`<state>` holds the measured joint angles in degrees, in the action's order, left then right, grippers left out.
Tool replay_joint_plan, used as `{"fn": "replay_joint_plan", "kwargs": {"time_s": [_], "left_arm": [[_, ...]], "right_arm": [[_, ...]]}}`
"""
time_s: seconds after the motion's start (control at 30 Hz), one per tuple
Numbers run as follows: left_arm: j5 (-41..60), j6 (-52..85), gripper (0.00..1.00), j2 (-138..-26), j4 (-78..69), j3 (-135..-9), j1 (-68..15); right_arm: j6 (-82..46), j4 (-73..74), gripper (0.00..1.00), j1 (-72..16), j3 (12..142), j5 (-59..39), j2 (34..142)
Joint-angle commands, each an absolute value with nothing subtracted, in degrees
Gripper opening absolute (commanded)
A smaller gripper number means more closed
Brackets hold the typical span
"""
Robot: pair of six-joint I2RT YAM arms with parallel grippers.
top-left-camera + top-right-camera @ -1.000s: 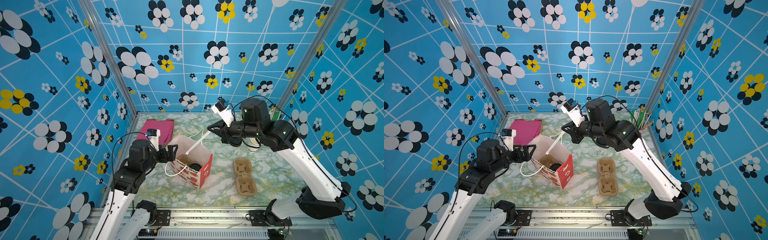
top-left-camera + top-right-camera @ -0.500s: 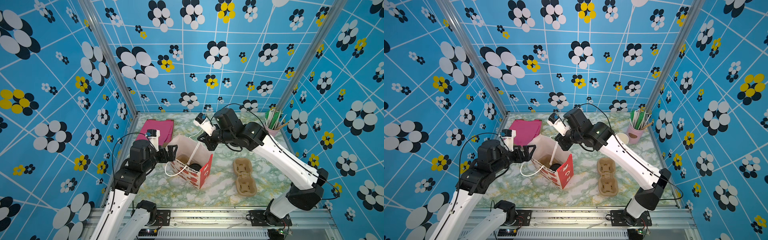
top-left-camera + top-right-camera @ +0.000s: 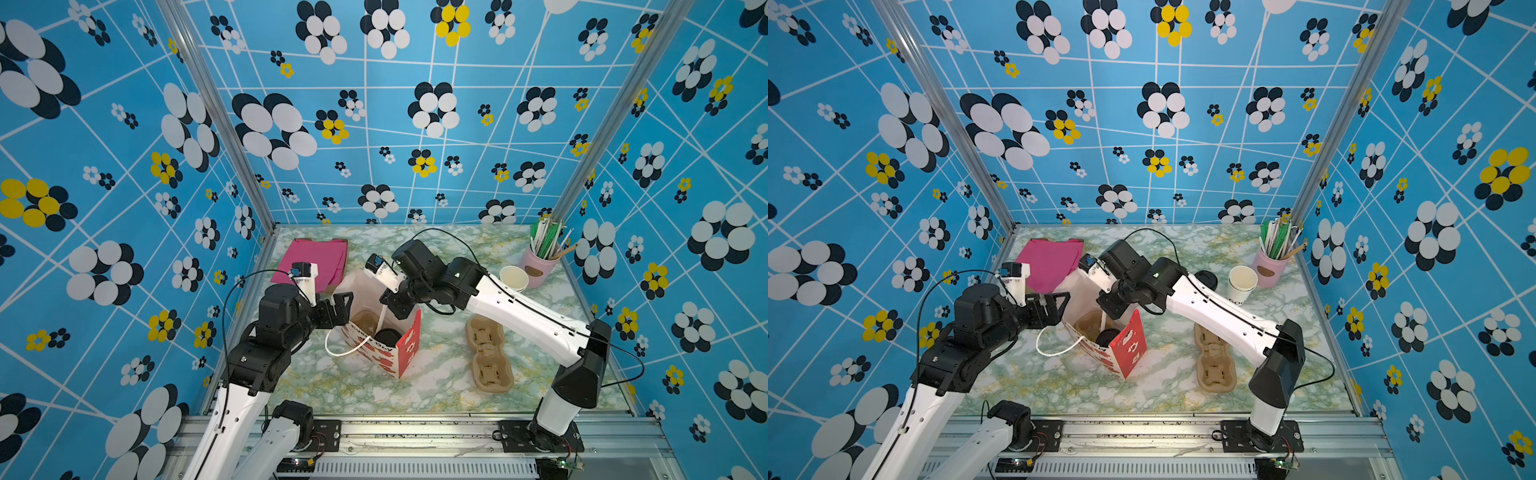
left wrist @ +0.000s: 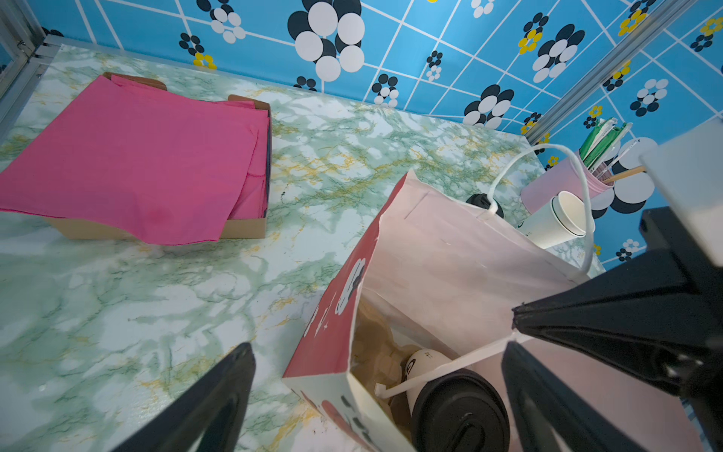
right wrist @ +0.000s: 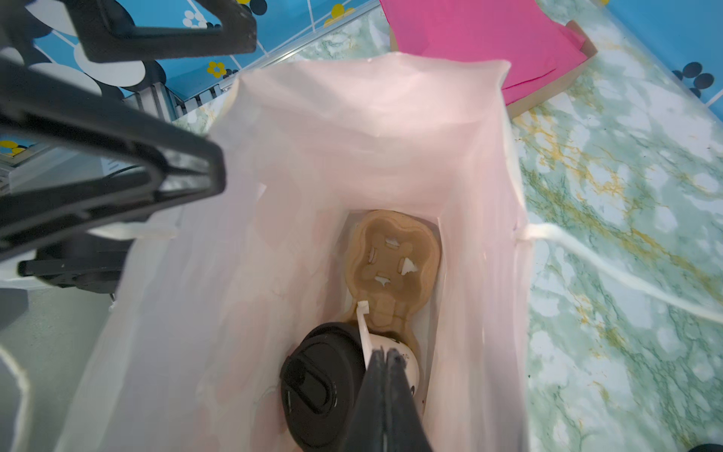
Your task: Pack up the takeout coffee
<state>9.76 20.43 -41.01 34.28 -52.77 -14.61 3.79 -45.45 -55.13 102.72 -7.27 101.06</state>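
Right fingers (image 5: 395, 395): closed, pinching a white straw over the coffee (image 5: 319, 385).
Left fingers (image 4: 203, 411): standing open at 9 o'clock of the bag (image 3: 409, 340).
Technique: lowering the straw into the bag, and the bag is not tipping.

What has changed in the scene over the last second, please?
The right gripper, shut on a white straw, swung leftward and came down over the bag's mouth, carrying the straw with it. Nothing was let go. The left gripper stayed open at the bag's rim; the bag, the coffee inside it and the spare cup tray kept their places.
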Motion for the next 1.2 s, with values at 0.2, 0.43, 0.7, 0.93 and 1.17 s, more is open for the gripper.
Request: {"fn": "replay_joint_plan", "kwargs": {"time_s": [0.2,0.43,0.7,0.93,1.17], "left_arm": [[8.9,21.1,0.99,-39.6,33.0,-51.3,-13.4],[8.8,21.3,0.99,-39.1,33.1,-51.3,-13.0],[8.6,22.3,0.99,-38.8,32.8,-51.3,-12.4],[7.8,25.5,0.99,-38.0,32.4,-51.5,-9.1],[16.8,32.3,0.99,-40.8,30.9,-52.1,2.2]], "right_arm": [[2.7,-44.6,0.37,-55.8,104.0,-6.7,101.3],[2.4,-43.5,0.53,-55.8,105.2,-7.4,98.3],[2.2,-39.5,0.68,-55.8,104.6,-5.7,92.2],[2.3,-30.0,0.82,-55.8,97.9,-3.1,83.3],[2.4,-25.9,0.84,-55.8,92.1,0.0,78.6]]}}
